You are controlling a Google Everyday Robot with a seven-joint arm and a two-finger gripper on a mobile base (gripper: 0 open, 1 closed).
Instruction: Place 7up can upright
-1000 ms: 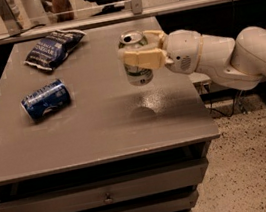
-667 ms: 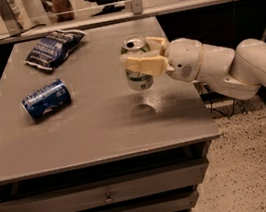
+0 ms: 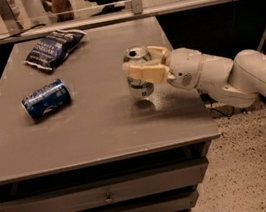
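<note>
Change: the gripper (image 3: 140, 62) had lowered since a second earlier. The 7up can (image 3: 141, 89), previously held clear above the table (image 3: 101, 128) with its shadow set apart below it, now stood with its base at or just above the surface and its shadow directly beneath. The can was upright, silver top uppermost, near the table's right edge. The gripper's two fingers were clamped around the can's upper body, one on each side.

Assessment: the can had been brought down almost to the surface but not let go. Whether the base was fully seated could not be confirmed.

Inventory, near to far:
- Drawers (image 3: 108, 198): three fronts, the lowest cut off.
- Table: one.
- Cans: two, namely the 7up can and a blue can (image 3: 45, 99) lying on its side, well apart to the left.
- Bag (image 3: 54, 47): one, at the far left of the table.
</note>
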